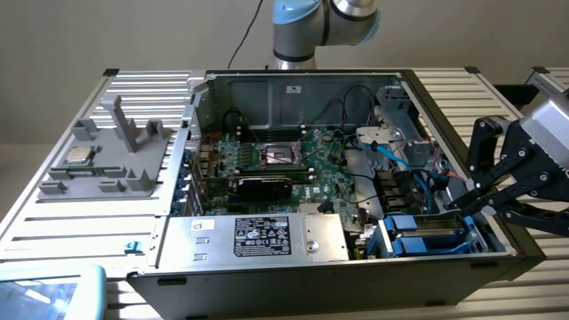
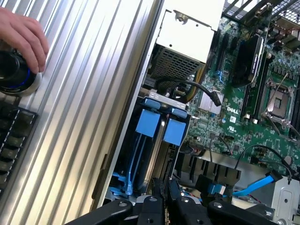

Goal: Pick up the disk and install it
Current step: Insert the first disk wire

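Note:
The disk (image 1: 433,230), a silver-grey drive in a bright blue carrier, lies in the drive bay at the front corner of the open computer case, on the exterior view's right. In the wrist view its blue carrier tabs (image 2: 148,123) face out of the bay. My gripper (image 1: 460,204) hangs just above the bay's outer edge, at the case wall, with its black fingers almost shut, most likely on something thin. Its fingertips (image 2: 160,191) point down at the outer end of the bay, in front of the blue carrier.
A silver power supply (image 1: 266,237) with a black label lies beside the bay. The green motherboard (image 1: 284,157) and a blue cable (image 1: 391,150) lie further in. A grey fixture (image 1: 106,160) stands on the slatted table. A person's hand (image 2: 21,35) rests on a black knob.

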### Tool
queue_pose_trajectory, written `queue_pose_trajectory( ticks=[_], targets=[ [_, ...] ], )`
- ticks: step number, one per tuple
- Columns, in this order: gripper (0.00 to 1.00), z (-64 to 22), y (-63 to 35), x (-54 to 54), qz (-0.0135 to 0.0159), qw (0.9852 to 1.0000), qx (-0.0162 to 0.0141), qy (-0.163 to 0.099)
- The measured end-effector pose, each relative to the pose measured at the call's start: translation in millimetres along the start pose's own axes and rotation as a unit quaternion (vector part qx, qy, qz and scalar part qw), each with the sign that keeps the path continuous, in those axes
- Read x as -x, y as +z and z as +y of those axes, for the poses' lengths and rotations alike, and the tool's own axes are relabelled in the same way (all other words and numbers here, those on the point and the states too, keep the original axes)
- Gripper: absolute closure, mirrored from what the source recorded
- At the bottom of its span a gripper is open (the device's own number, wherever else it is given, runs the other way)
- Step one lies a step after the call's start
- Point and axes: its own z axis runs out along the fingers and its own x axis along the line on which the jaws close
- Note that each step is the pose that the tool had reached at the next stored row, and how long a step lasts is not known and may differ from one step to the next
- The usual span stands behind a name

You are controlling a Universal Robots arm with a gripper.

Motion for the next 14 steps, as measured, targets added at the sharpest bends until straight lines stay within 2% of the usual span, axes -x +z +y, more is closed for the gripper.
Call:
queue_pose_trajectory(
  ticks=[6,7,9,12,14],
  targets=[
    [0.84,0.0,0.0,0.1,0.0,1.0,0.0,0.0],
    [0.84,1.0,0.2,0.6,0.0009,1.0,-0.0006,0.0],
    [0.85,3.1,0.7,1.7,0.0051,1.0,-0.002,0.0],
    [0.85,5.9,1.4,3.4,0.016,0.9999,-0.0047,0.001],
    [0.85,8.0,2.1,5.5,0.02,0.9998,-0.0055,0.001]
  ],
)
